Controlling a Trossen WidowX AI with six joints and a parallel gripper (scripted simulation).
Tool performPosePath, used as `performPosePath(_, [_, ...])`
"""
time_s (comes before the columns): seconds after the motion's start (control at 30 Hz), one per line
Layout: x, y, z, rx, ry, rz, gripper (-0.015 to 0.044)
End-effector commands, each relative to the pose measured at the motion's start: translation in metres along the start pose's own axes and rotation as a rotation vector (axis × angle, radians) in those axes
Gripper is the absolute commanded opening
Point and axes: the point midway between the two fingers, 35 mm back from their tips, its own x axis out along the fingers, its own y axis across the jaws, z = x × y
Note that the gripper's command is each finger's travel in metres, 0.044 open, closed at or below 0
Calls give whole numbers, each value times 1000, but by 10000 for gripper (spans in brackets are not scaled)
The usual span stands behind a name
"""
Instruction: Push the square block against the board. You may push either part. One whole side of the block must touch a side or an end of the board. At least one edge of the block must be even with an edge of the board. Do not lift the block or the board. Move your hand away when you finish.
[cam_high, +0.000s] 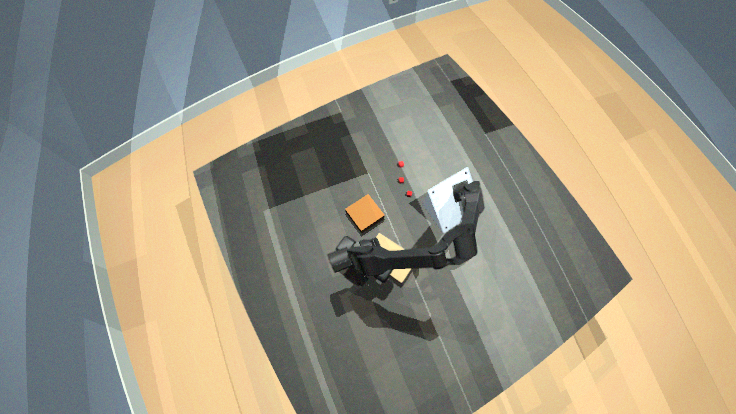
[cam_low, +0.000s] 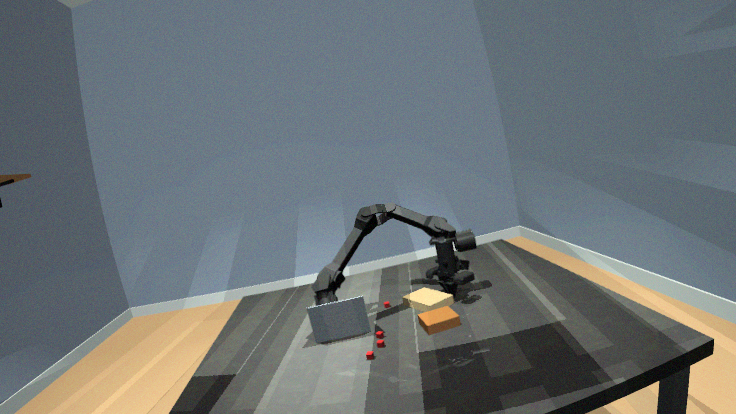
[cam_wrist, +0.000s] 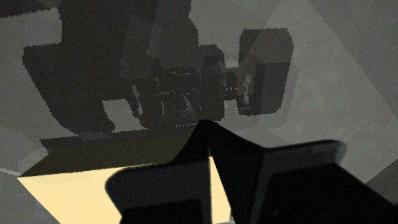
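Worktop (cam_high: 524, 308) (cam_low: 483, 381), dark-planked. Square block (cam_high: 364, 212) (cam_low: 438, 319): one, orange, toward the top view's left corner. Board (cam_high: 401, 276) (cam_low: 428, 297) (cam_wrist: 75, 195): one, pale, near, apart. Jaws (cam_high: 382, 277) (cam_low: 450, 291): clenched, empty, beside the board. Your outstanding items: contact, even edges, withdrawal.

The orange square block (cam_high: 364, 212) (cam_low: 439, 319) is laid flat on the dark tabletop (cam_high: 514, 308) (cam_low: 319, 381) (cam_wrist: 345, 100). The pale yellow rectangular board (cam_high: 401, 275) (cam_low: 428, 297) (cam_wrist: 75, 195), partly hidden from above, is laid flat near it. The two are separated by a narrow gap; no side contact is made.
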Motion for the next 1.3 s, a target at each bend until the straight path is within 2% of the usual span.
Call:
performPosePath(0.0, [1, 0, -5, 2, 3, 4, 0])
performPosePath(1.27, [1, -1, -32, 3, 5, 3, 0])
